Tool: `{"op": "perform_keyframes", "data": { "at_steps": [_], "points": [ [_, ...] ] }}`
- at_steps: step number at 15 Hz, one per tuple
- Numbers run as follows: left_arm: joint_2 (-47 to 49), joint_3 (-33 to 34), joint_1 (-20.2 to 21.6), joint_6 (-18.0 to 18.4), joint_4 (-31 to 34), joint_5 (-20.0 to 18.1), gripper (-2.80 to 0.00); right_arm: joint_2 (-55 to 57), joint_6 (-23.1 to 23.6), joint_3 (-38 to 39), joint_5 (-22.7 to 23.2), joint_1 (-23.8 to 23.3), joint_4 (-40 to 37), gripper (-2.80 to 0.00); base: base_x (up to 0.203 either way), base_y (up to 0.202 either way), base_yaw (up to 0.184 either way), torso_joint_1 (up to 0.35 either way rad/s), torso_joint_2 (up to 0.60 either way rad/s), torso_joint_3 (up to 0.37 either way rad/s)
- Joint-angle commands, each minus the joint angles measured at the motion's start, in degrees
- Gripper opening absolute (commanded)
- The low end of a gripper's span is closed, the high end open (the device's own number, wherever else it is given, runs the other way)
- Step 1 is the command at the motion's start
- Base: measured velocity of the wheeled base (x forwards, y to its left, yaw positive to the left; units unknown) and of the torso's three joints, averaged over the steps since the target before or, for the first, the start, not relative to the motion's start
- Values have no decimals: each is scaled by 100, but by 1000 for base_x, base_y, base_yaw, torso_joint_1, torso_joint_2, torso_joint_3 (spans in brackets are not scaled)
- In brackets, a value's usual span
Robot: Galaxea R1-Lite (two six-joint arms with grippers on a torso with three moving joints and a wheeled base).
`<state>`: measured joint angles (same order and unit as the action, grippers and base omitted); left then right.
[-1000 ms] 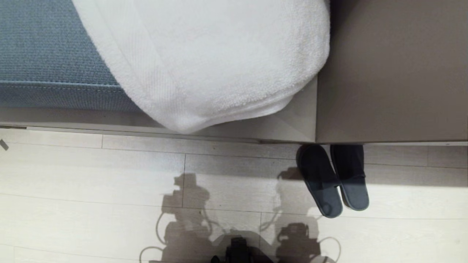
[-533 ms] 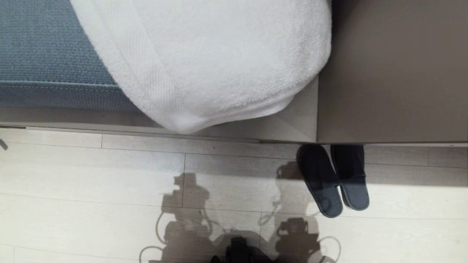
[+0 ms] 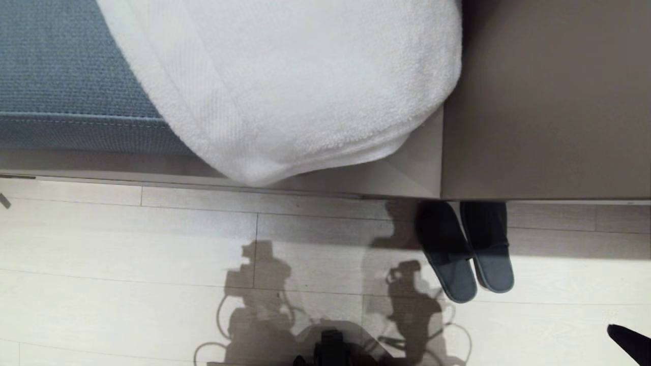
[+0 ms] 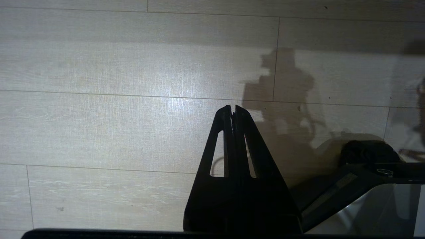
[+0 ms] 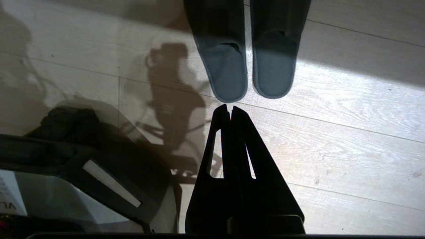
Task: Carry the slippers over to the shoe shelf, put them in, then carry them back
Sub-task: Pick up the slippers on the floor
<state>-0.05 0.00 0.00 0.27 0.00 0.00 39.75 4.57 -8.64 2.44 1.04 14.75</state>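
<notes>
The right gripper [image 5: 230,109] has its two fingers pressed together and holds nothing. In its wrist view the tips hang above the pale floor [image 5: 348,139], just short of the heels of the slippers [image 5: 247,56], without touching them. In the head view only a dark tip of this gripper [image 3: 630,341] shows, at the lower right corner, well apart from the pair.

The slippers [image 3: 464,249] lie side by side on the floor, straight ahead of the right gripper — the open heels point toward it and the closed toes point away. The two heels almost touch each other. The toe ends lie in shadow under the front edge of a grey-beige cabinet top [image 3: 549,101]; the heel ends lie in the light.

Beyond the slippers and to the left side of the gripper, a large white towel [image 3: 295,81] lies over a blue cushion [image 3: 56,76] and hangs over the cushion's front edge. Shadows of both arms fall on the floor boards near the robot's base.

The left gripper [image 4: 232,109] is also closed and empty — it hangs over bare floor [image 4: 116,116], far to the left of the right gripper, with no slipper in front of it.
</notes>
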Motion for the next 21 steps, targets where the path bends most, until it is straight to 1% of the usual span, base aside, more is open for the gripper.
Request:
{"op": "perform_keyframes", "data": {
  "at_steps": [1,2,6,8,10,11,12,13,15,16,20,21],
  "points": [
    [5,0,0,0,0,0,-280,1797,80,-6,61,11,986,-280,0,0,0,0,0,0],
    [5,0,0,0,0,0,-280,2308,228,-10,101,13,1376,-280,0,0,0,0,0,0],
    [5,0,0,0,0,0,-280,4336,1061,-12,174,10,2548,-280,0,0,0,0,0,0],
    [5,0,0,0,0,-1,-280,5394,1319,-2,168,-1,3483,-280,0,0,0,0,0,0],
    [5,0,0,0,0,0,-280,6416,1471,18,101,-18,4771,-280,0,0,0,0,0,0],
    [5,0,0,0,0,0,-280,6797,1510,42,54,-24,5289,-280,0,0,0,0,0,0],
    [5,0,0,0,0,0,-280,7239,1558,109,-25,-41,5862,-48,0,0,0,0,0,0],
    [5,0,0,0,0,0,-280,7588,1618,167,-81,-67,6268,0,0,0,0,0,0,0],
    [5,0,0,0,0,0,-280,8195,1803,266,-160,-208,7033,0,0,0,0,0,0,0],
    [5,0,0,0,0,0,-280,8358,1897,277,-176,-324,7241,0,0,0,0,0,0,0],
    [5,0,0,0,-9,-9,-280,8616,1928,-38,-137,-410,7291,0,0,0,0,0,0,0],
    [5,0,0,6,0,-9,-280,8697,1926,-228,-50,-449,7291,0,0,0,0,0,0,0]
  ]
}}
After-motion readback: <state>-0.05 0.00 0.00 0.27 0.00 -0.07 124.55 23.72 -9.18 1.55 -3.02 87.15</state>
